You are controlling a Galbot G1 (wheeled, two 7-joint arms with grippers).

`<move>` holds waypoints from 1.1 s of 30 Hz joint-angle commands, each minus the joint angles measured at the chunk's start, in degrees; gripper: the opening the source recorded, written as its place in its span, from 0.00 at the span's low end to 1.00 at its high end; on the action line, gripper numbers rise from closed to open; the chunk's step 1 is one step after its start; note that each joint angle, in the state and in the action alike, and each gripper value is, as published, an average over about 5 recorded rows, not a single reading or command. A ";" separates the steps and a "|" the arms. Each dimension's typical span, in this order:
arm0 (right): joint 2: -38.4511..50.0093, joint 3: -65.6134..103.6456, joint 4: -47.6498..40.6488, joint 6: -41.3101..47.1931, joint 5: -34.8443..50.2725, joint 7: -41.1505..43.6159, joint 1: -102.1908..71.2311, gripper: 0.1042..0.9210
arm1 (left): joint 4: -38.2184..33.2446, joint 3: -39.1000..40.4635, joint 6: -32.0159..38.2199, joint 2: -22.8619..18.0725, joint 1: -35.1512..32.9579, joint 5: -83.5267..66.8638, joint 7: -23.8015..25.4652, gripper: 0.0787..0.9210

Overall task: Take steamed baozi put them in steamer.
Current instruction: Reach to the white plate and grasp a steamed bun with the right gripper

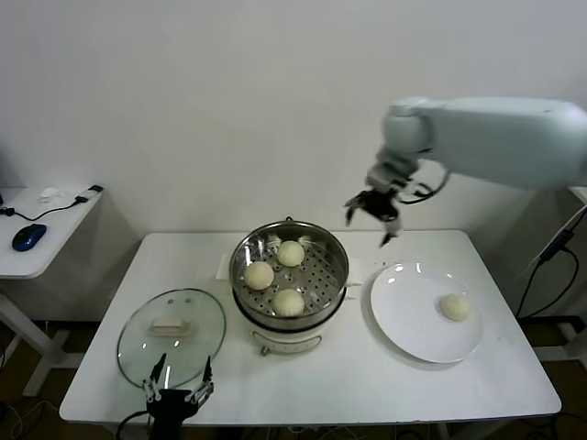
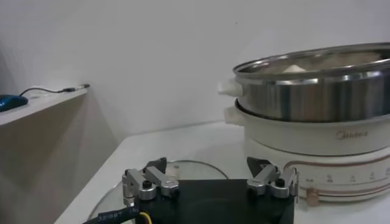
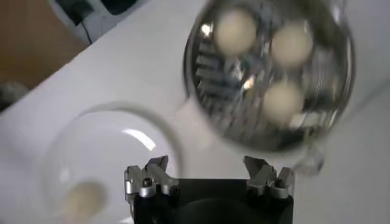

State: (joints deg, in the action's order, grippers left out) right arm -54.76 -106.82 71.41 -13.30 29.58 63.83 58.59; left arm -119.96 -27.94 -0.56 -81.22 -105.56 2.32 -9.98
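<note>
Head view: three steamed baozi (image 1: pixel 274 275) are seen lying on the perforated tray of the steamer (image 1: pixel 332 249), which stands at the middle of the tabletop (image 1: pixel 348 385). A fourth bun (image 1: pixel 456 307) rests alone on the white plate (image 1: pixel 404 312) toward the right edge. The right gripper (image 1: pixel 372 215) is held in the air above the far edge, between steamer and plate, with its fingers spread apart and nothing between them. The left gripper (image 1: pixel 177 383) is parked low at the near edge, by the glass lid (image 1: pixel 147 344), its fingers also apart and empty.

The step in hand is judged to be the fetching of the last bun. It is best approached from straight above, the jaws centred over the dome and closed gently, since soft dough is easily dented. The plate's rim should be cleared on the lift, and the bun set in the tray's free space, toward the right edge.
</note>
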 commanded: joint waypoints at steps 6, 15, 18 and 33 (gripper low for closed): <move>29.04 5.87 -1.70 22.18 -7.04 -5.15 -20.34 0.88 | 0.59 -0.43 -0.13 -0.95 -0.12 -0.02 0.33 0.88; 21.59 27.28 -13.40 22.52 -13.43 -8.98 -42.89 0.88 | 1.21 -0.37 -0.33 -2.37 -0.18 0.77 0.54 0.88; 17.78 29.51 -17.55 21.94 -14.32 -9.07 -45.19 0.88 | 1.34 -0.48 -0.31 -2.52 -0.20 0.85 0.55 0.88; 10.67 32.69 -24.04 19.92 -15.89 -9.71 -47.91 0.88 | 1.87 -0.74 -0.11 -2.42 -0.03 0.62 0.42 0.88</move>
State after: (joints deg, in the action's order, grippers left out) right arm -41.44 -78.60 51.92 6.24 15.40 55.12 15.64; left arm -118.14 -28.73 -0.69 -83.52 -105.61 2.95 -9.51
